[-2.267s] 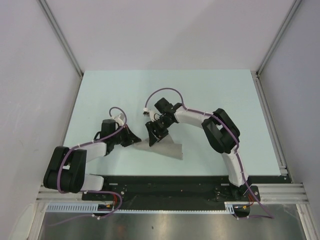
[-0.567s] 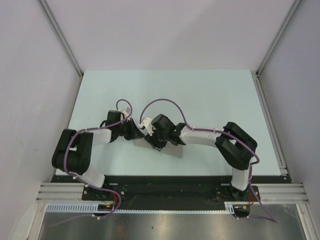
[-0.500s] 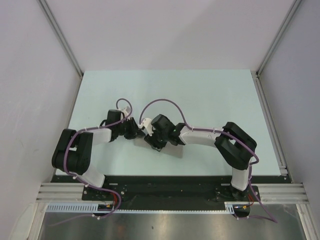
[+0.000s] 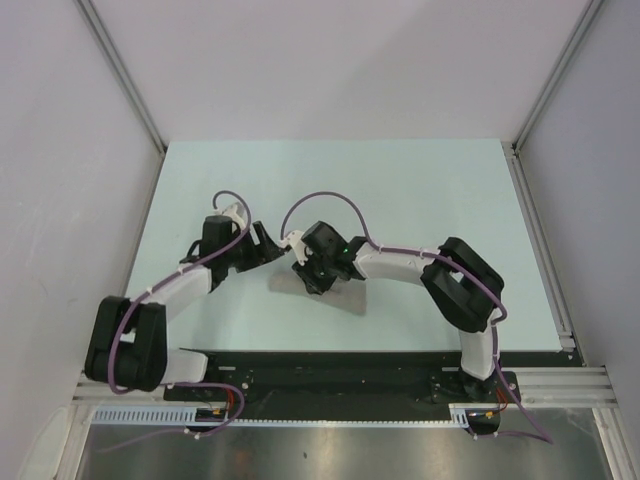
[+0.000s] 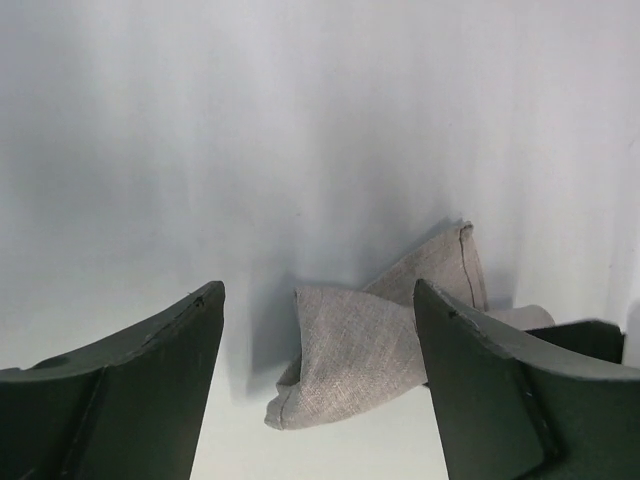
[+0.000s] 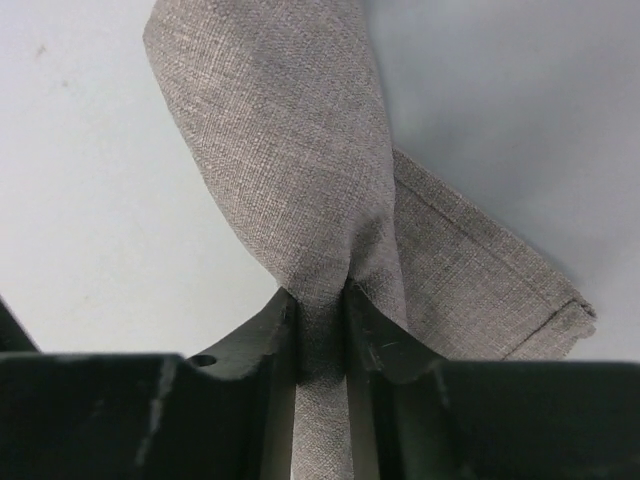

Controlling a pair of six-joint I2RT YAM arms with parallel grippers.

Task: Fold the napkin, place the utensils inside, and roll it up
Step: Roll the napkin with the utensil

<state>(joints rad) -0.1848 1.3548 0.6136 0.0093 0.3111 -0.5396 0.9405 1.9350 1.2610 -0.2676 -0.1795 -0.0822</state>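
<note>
Just ahead of my wide-open left gripper (image 5: pixel 318 300), the napkin (image 5: pixel 365 345) lies bunched and clear of it, pinched tight in my right gripper (image 6: pixel 320 310).

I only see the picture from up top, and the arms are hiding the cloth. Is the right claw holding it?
Observer: Yes. The right wrist view shows the right gripper shut on a bunched fold of the napkin.
Operator: What about the left claw?
Observer: The left gripper is open with nothing in it. The napkin lies on the table just ahead of it.
Operator: Is it rolled up neatly?
Observer: No. It looks twisted, with a stitched corner sticking out sideways.
</note>
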